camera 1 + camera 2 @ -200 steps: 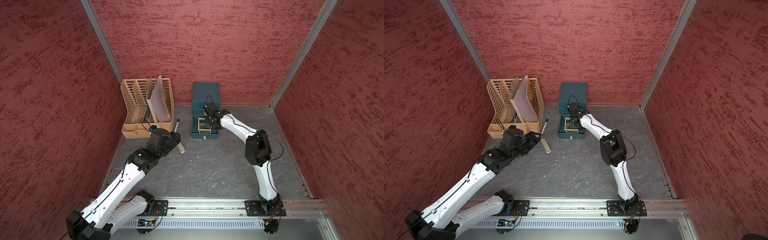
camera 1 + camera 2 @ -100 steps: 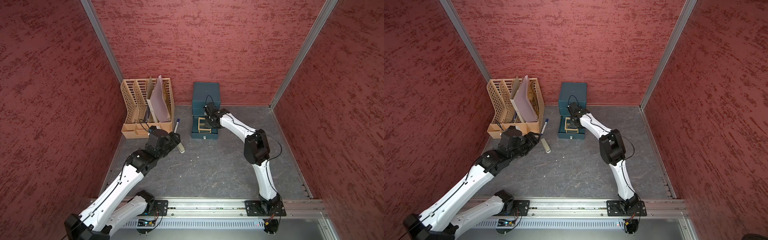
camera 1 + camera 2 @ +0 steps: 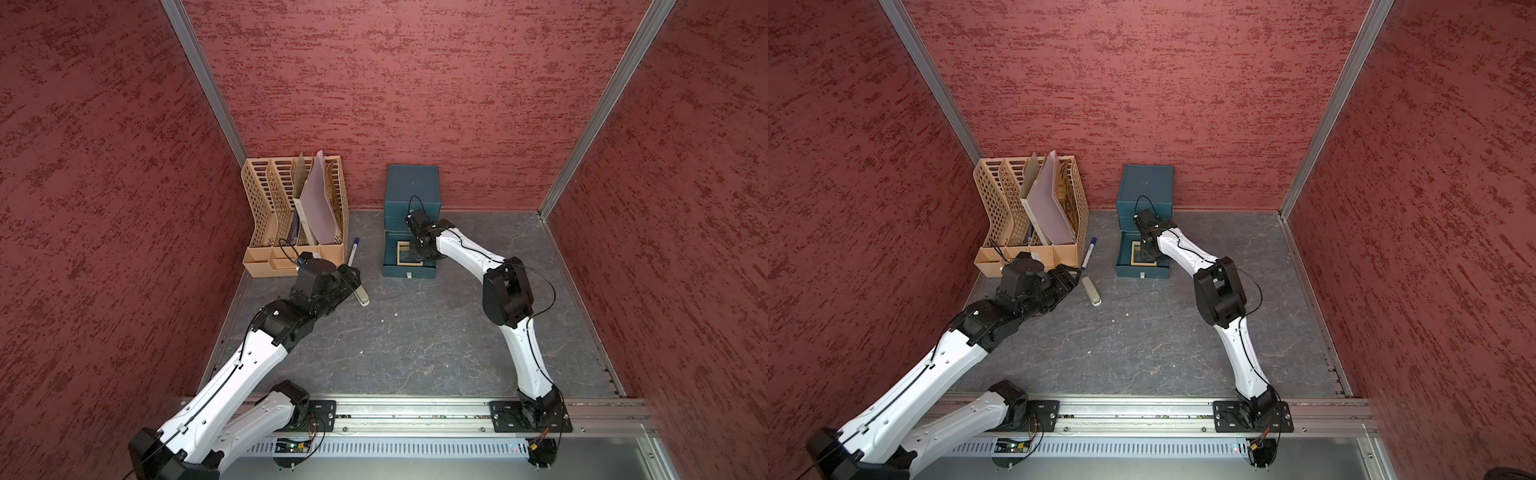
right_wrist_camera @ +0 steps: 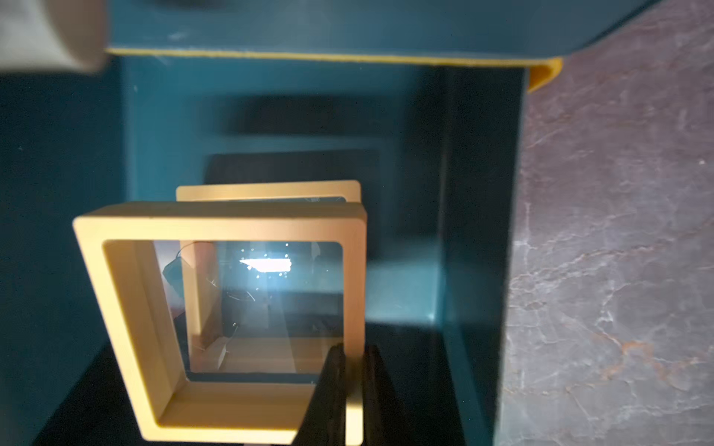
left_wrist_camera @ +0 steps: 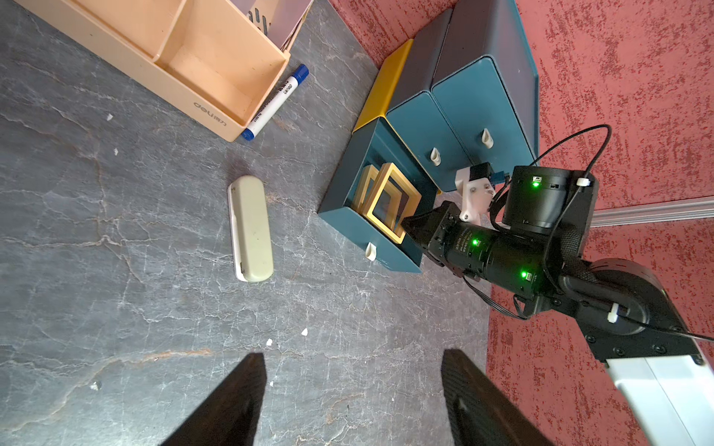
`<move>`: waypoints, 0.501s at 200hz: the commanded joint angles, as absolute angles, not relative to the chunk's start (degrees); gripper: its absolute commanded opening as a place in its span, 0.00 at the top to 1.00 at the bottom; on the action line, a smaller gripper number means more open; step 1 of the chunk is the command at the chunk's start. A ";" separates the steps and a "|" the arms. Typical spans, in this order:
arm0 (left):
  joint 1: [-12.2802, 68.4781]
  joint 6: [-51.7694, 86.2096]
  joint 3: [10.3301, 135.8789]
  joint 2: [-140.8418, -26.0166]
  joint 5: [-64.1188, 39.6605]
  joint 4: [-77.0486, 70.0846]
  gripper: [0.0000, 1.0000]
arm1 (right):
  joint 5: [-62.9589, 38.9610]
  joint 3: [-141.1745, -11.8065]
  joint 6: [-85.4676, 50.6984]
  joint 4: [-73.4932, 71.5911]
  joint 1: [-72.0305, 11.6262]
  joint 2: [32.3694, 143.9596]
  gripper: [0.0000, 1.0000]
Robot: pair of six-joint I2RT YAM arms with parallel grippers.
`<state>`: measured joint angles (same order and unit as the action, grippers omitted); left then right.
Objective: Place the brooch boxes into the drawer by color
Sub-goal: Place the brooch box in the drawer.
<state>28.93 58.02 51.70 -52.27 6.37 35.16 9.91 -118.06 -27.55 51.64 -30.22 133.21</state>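
Right wrist view | right hand (image 4: 353, 361) pinches rim of tilted tan brooch box (image 4: 220, 220) | risk: if released so, it may rest crooked on second box (image 4: 266, 190) beyond hand and jam drawer (image 4: 475, 193) | left hand (image 5: 353, 357) open, empty

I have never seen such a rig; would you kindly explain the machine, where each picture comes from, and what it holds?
Two robot arms share a rail. Two pictures look down from overhead; two come from wrist cameras. On the table stand a beige file rack and a teal chest of drawers, bottom drawer pulled out; a marker pen and a grey-green block lie nearby. The right hand pinches the rim of a tan brooch box inside that drawer, next to another tan box. The left hand is open, empty.
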 commanded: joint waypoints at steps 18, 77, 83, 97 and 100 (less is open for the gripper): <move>28.83 56.95 51.76 -51.40 6.42 35.77 0.24 | 10.46 -122.66 -27.06 54.21 -29.88 135.81 1.00; 28.84 56.84 52.21 -51.03 6.59 36.30 0.24 | 11.08 -122.85 -27.59 54.85 -29.72 136.43 1.00; 28.83 56.86 52.22 -51.04 6.64 36.29 0.24 | 11.15 -122.95 -27.60 54.91 -29.75 136.48 1.00; 28.83 56.80 52.38 -51.18 6.59 36.30 0.24 | 11.25 -123.13 -27.77 54.93 -29.62 136.67 1.00; 28.83 56.86 52.40 -51.21 6.59 36.30 0.24 | 11.25 -123.11 -27.71 54.93 -29.69 136.71 1.00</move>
<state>28.93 58.02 51.70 -51.77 6.37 35.62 9.93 -121.67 -27.44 53.89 -30.20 136.29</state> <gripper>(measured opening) 0.757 0.102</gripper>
